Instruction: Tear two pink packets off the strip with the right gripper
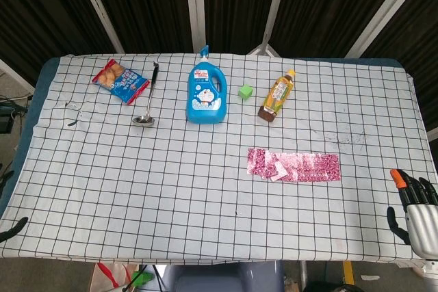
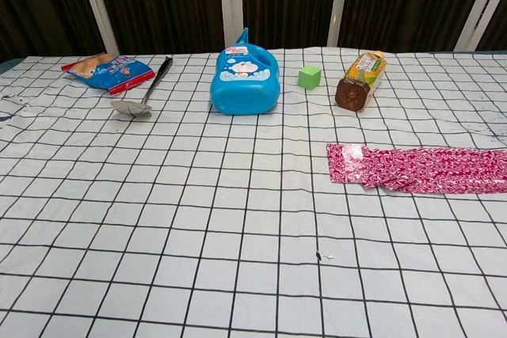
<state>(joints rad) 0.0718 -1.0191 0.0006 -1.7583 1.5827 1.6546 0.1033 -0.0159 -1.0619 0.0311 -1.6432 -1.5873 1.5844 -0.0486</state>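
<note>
A strip of pink packets [image 1: 293,165] lies flat on the checked tablecloth, right of centre; in the chest view the strip [image 2: 418,169] runs to the right edge of the frame. My right hand [image 1: 415,210] shows at the lower right corner of the head view, near the table's right edge and well below and right of the strip, fingers apart and holding nothing. The chest view does not show it. At the lower left edge a dark tip [image 1: 15,228] shows, part of my left hand. My left hand is not seen in the chest view.
Along the back stand a blue detergent bottle [image 1: 206,96], a green cube [image 1: 246,91], a lying tea bottle [image 1: 276,96], a metal ladle [image 1: 146,104] and a snack bag [image 1: 120,81]. The checked tablecloth [image 1: 171,196] covers the table.
</note>
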